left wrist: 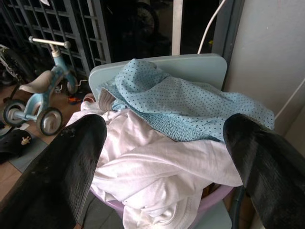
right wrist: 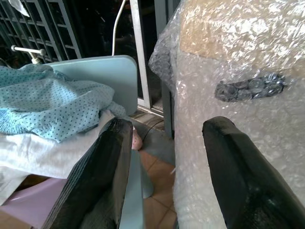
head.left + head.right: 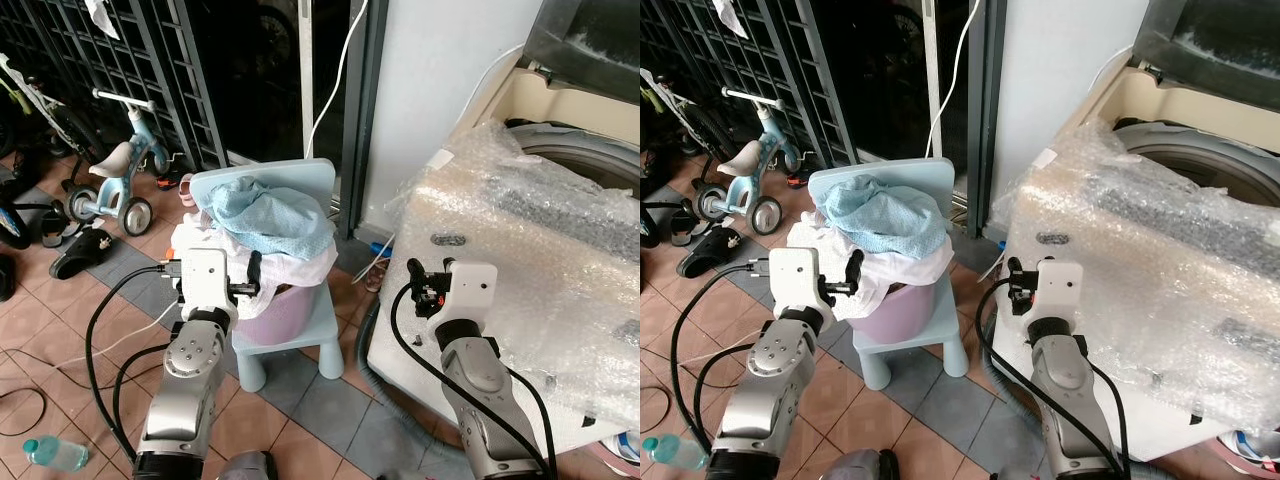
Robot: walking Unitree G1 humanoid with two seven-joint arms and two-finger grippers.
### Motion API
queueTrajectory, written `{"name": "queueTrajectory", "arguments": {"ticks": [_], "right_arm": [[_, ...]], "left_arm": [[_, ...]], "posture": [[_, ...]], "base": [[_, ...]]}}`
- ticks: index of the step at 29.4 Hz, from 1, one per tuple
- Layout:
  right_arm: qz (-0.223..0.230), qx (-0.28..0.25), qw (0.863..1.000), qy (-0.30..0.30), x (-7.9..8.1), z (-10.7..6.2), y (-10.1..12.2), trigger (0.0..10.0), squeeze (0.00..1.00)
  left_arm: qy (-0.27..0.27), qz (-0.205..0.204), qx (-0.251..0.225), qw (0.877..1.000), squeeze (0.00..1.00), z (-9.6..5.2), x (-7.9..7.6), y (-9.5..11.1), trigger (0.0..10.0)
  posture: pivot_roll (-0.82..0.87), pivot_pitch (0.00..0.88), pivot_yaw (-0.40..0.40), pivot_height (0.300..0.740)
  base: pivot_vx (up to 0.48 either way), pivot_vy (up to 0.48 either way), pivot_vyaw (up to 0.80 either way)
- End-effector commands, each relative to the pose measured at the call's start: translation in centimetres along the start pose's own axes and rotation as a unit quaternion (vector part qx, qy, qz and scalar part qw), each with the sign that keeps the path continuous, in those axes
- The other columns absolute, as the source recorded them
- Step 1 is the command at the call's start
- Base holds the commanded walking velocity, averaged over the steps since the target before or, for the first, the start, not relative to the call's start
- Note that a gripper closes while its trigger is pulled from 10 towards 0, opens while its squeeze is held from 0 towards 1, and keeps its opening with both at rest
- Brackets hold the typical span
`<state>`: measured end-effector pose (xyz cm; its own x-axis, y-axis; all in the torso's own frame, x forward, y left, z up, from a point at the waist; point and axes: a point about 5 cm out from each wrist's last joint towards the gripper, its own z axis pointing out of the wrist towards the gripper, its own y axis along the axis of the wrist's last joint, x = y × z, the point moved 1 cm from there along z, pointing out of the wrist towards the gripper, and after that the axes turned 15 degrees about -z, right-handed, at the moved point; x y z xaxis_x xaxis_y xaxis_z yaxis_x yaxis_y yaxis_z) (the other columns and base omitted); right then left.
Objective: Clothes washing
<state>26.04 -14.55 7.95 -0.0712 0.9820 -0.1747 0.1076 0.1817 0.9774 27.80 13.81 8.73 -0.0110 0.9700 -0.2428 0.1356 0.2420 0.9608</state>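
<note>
Two grippers are raised in the lower half of the frame, both spread wide and empty. The left gripper [image 3: 252, 277] points at the laundry heaped in a lilac basket [image 3: 272, 312] on a pale blue child's chair [image 3: 300, 340] at centre, probably lined up to pick up the dotted blue cloth [image 1: 186, 107] on top of the white clothes [image 1: 157, 167]. The right gripper [image 3: 418, 285] hangs beside the bubble-wrapped washing machine [image 3: 540, 260], whose drum is cut off at upper right

Blue dotted cloth [image 3: 268, 215] tops white clothes [image 1: 152, 164] heaped in lilac basket [image 3: 275, 312].
</note>
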Motion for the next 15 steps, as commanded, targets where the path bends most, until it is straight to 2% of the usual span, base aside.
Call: {"name": "queueTrajectory", "arguments": {"ticks": [1,2,4,6,12,15], "right_arm": [[-0.006,0.007,1.0,-0.006,-0.1,0.1,0.2,10.0,0.0],[-0.006,0.007,1.0,-0.006,-0.1,0.1,0.2,10.0,0.0],[-0.015,0.015,1.0,0.014,0.7,0.2,0.1,10.0,0.0],[0.015,0.016,1.0,0.015,1.0,0.4,0.5,10.0,0.0],[0.022,0.04,0.999,0.012,0.9,0.8,0.5,10.0,0.0],[0.037,0.036,0.999,0.012,0.4,0.7,0.4,10.0,0.0]], "left_arm": [[0.0,0.011,-0.002,1.0,0.0,0.0,-0.1,0.3,10.0],[0.0,0.011,-0.002,1.0,0.0,0.0,-0.1,0.3,10.0],[-0.003,0.013,0.006,1.0,0.0,0.1,-0.4,-0.1,10.0],[-0.011,0.011,0.004,1.0,0.0,0.3,-0.9,0.0,10.0],[-0.022,0.002,-0.001,1.0,0.0,0.5,-1.4,0.1,10.0],[-0.016,-0.003,-0.008,1.0,0.0,0.5,-1.2,0.4,10.0]], "posture": [[-0.05,0.0,0.056,0.74],[-0.05,0.0,0.056,0.74],[-0.05,0.0,0.052,0.74],[-0.06,0.0,0.053,0.74],[-0.06,0.0,0.051,0.74],[-0.05,0.0,0.052,0.74]], "base": [[0.0,0.0,0.0],[0.0,0.0,0.0],[0.0,0.48,0.0],[0.0,0.48,0.0],[0.0,0.48,0.0],[0.0,0.48,0.0]]}}
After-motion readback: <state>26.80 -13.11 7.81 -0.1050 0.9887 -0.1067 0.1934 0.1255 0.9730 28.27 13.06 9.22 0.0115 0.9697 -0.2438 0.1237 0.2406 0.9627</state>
